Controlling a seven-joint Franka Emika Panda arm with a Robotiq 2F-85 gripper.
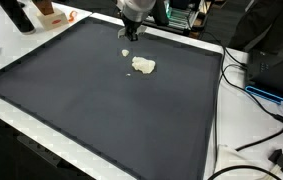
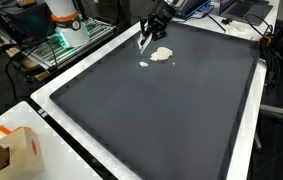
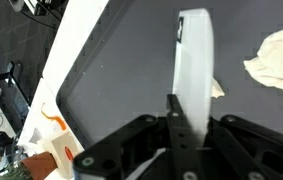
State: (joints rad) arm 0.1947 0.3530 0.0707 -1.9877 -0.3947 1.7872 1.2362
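My gripper (image 1: pixel 130 30) hangs over the far part of a large dark mat (image 1: pixel 91 110), in both exterior views (image 2: pixel 147 36). It is shut on a long flat white blade (image 3: pixel 195 55) that points away from the wrist camera, and the two fingers (image 3: pixel 174 108) close on its near end. A crumpled cream lump (image 1: pixel 143 66) lies on the mat beside the blade. A small cream scrap (image 1: pixel 126 53) lies beside it (image 2: pixel 144 65), and the blade partly hides it in the wrist view (image 3: pixel 218 89).
The mat lies on a white table (image 2: pixel 51 105). A cardboard box (image 2: pixel 19 152) stands at one corner and an orange-and-white object (image 2: pixel 65 18) behind the mat. Cables (image 1: pixel 266 110) and a black plug (image 1: pixel 278 157) lie along one side. A dark cylinder stands at a far corner.
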